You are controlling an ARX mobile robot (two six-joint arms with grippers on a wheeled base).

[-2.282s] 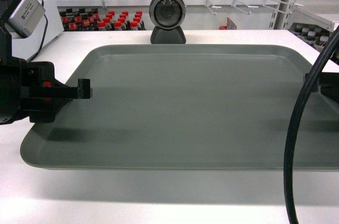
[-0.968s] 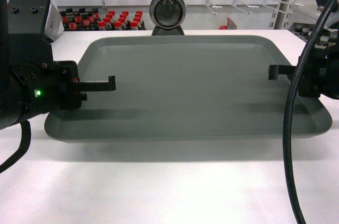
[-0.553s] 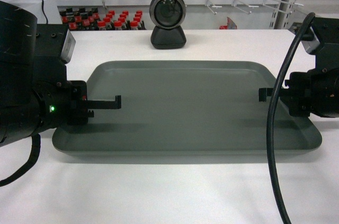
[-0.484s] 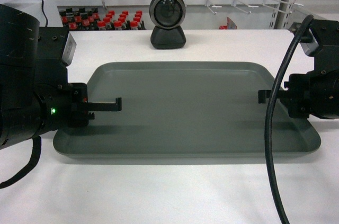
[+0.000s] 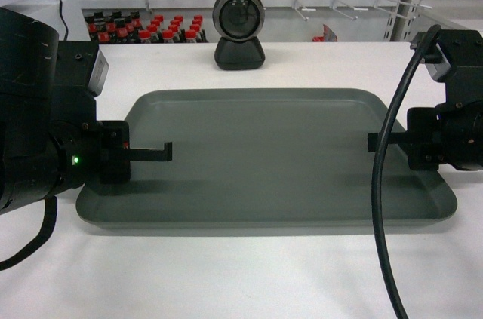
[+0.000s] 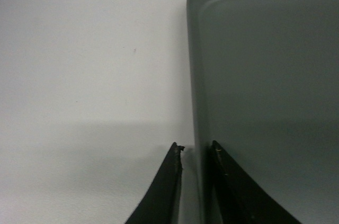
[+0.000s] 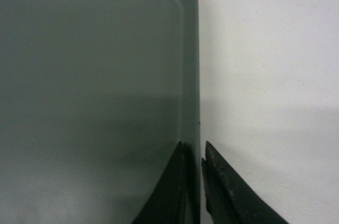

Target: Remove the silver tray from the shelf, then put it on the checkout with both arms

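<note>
The silver tray (image 5: 264, 153) lies flat on the white checkout (image 5: 249, 274). My left gripper (image 5: 167, 154) straddles its left rim. In the left wrist view the tray (image 6: 265, 75) has one finger of that gripper (image 6: 195, 149) inside its rim, and the outer finger stands a little off the edge, so it is open. My right gripper (image 5: 371, 142) is at the right rim. In the right wrist view this gripper (image 7: 193, 147) is slightly open around the edge of the tray (image 7: 95, 75). The shelf is in view at the back.
A round grey camera on a black stand (image 5: 239, 29) sits just behind the tray. Red-capped bottles (image 5: 143, 31) and white peg hooks (image 5: 339, 6) line the back. My right arm's black cable (image 5: 381, 206) hangs across the tray's right end.
The tray came down from tilted and lifted onto the counter and has stayed still over the last half second. Both grippers stay at its rims.
</note>
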